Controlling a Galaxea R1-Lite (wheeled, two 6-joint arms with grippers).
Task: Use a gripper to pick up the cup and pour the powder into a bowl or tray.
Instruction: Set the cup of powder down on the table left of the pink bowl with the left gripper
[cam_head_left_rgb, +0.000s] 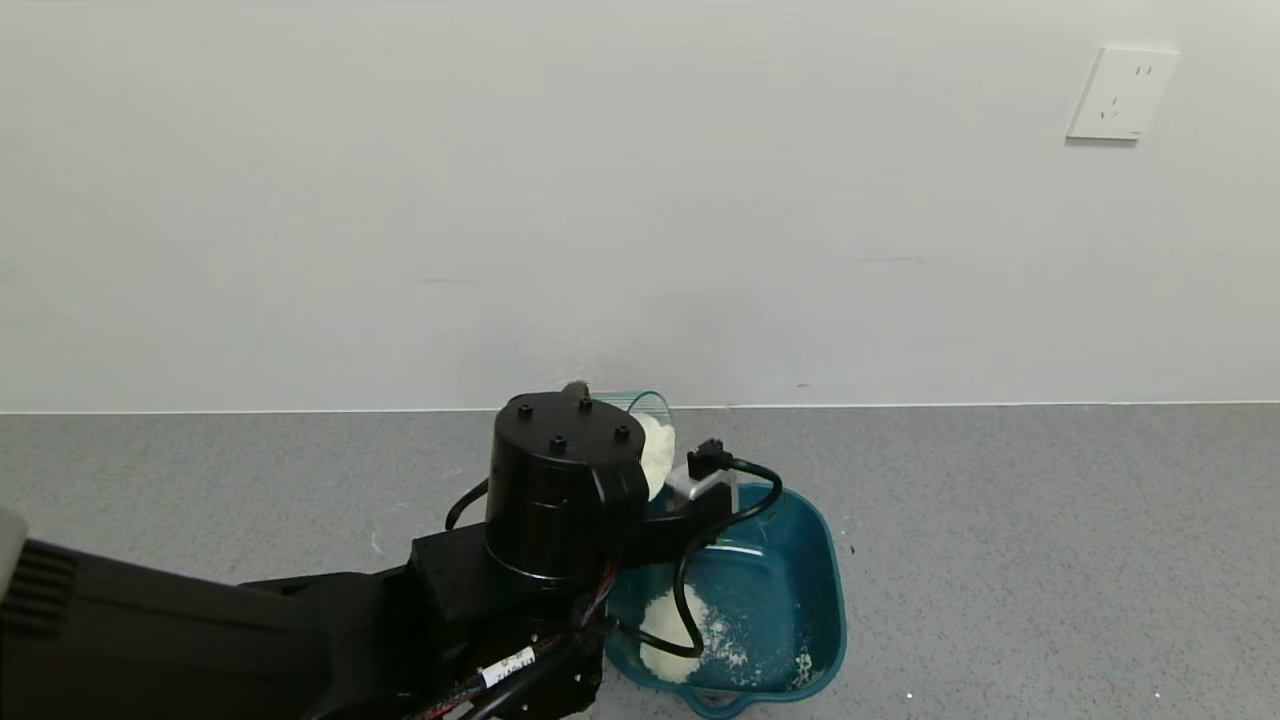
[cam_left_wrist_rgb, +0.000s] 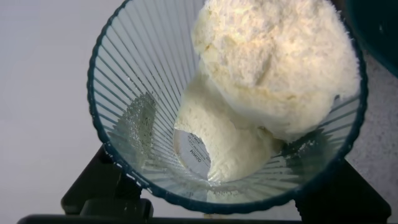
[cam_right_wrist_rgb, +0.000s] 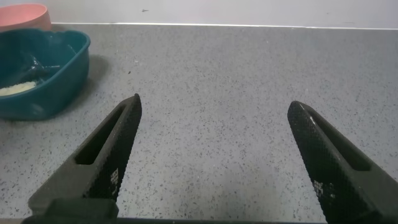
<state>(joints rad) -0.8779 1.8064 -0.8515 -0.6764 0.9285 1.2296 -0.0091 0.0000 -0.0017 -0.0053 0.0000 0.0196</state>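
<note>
My left gripper (cam_head_left_rgb: 640, 475) is shut on the cup (cam_head_left_rgb: 648, 408) and holds it tipped on its side above the far left corner of the teal tub (cam_head_left_rgb: 815, 560). Most of the gripper is hidden behind its black wrist in the head view. In the left wrist view the ribbed cup (cam_left_wrist_rgb: 137, 81) fills the frame. A clump of off-white powder (cam_left_wrist_rgb: 273, 56) sits at its mouth, and part of its base is bare. More powder (cam_head_left_rgb: 668, 630) lies in a heap inside the tub. My right gripper (cam_right_wrist_rgb: 214, 106) is open and empty, well above the grey counter.
A pink bowl (cam_right_wrist_rgb: 22, 15) stands behind the tub (cam_right_wrist_rgb: 56, 87) in the right wrist view. Small powder specks lie on the grey counter (cam_head_left_rgb: 1000, 560) around the tub. A white wall with a socket (cam_head_left_rgb: 1120, 92) rises behind the counter.
</note>
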